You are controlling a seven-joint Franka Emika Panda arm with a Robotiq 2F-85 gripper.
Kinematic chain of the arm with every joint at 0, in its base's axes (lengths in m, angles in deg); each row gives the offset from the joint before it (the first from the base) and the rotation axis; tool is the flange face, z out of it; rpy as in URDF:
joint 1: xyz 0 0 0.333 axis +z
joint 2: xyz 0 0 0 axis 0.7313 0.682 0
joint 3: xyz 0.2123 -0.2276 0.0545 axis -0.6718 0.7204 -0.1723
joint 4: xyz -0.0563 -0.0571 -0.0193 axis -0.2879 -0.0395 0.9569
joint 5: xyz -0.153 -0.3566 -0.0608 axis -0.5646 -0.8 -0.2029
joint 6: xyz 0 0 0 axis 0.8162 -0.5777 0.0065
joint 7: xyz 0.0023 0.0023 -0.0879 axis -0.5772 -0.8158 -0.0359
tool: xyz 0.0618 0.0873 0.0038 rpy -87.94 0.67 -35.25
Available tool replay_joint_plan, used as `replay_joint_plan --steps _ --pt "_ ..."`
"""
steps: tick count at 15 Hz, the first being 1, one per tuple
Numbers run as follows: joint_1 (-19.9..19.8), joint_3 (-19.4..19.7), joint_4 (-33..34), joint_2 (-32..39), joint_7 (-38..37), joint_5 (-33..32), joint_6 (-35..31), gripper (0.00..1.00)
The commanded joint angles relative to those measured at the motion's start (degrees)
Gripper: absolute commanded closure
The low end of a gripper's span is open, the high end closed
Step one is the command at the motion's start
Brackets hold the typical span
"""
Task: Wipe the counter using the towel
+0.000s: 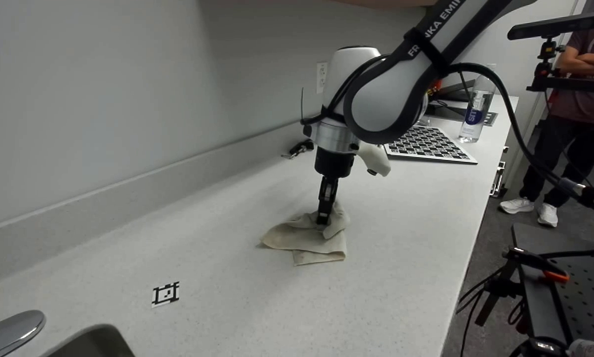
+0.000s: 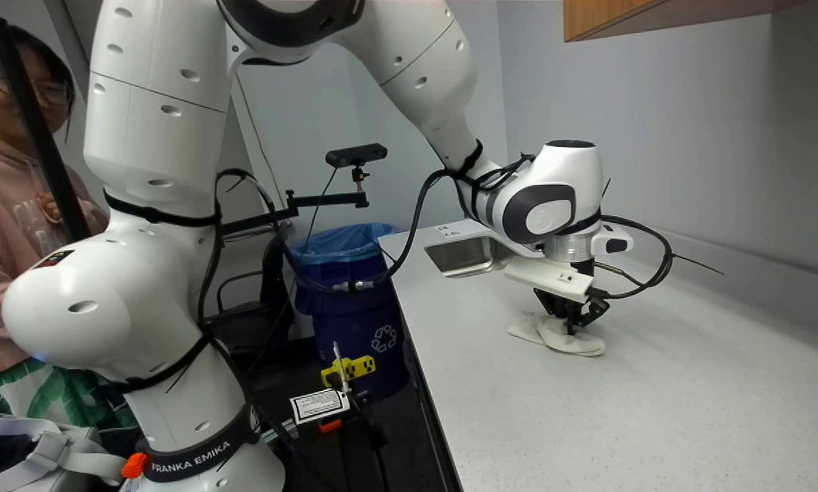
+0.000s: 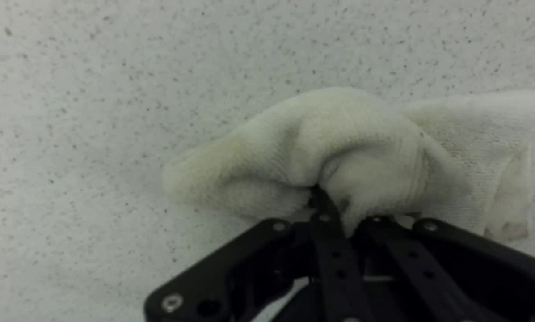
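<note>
A cream towel point(image 1: 301, 240) lies bunched and partly folded on the light speckled counter point(image 1: 376, 297). In both exterior views, the towel point(image 2: 542, 331) sits under my gripper point(image 1: 323, 218), which points straight down. The gripper point(image 2: 571, 328) has its fingertips sunk in the towel's folds. In the wrist view, the towel point(image 3: 339, 129) is pinched up between the fingers of my gripper point(image 3: 339, 214), and one loose end spreads flat to the right. The far fingertip is hidden in the cloth. The towel's lower side rests on the counter point(image 3: 93, 112).
A sink point(image 2: 470, 256) is set in the counter, with a faucet point(image 1: 14, 329) and a printed marker point(image 1: 166, 294) near it. A checkered board point(image 1: 426, 144), a water bottle point(image 1: 477, 114) and a small black item point(image 1: 301, 147) stand behind the arm. A wall point(image 1: 103, 99) runs along the counter.
</note>
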Motion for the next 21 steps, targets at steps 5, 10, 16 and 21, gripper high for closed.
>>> replay_joint_plan --steps 5,10,16,21 --pt "0.27 7.42 -4.57 -1.94 -3.15 -1.22 -1.97 0.98" --pt "0.76 13.5 -9.96 -7.03 -6.83 -3.41 -4.95 0.98" --pt "1.22 14.19 -8.2 -3.62 -8.11 -4.35 -4.86 0.98" --pt "1.59 9.91 -3.69 2.2 -5.27 -2.64 -1.41 0.98"
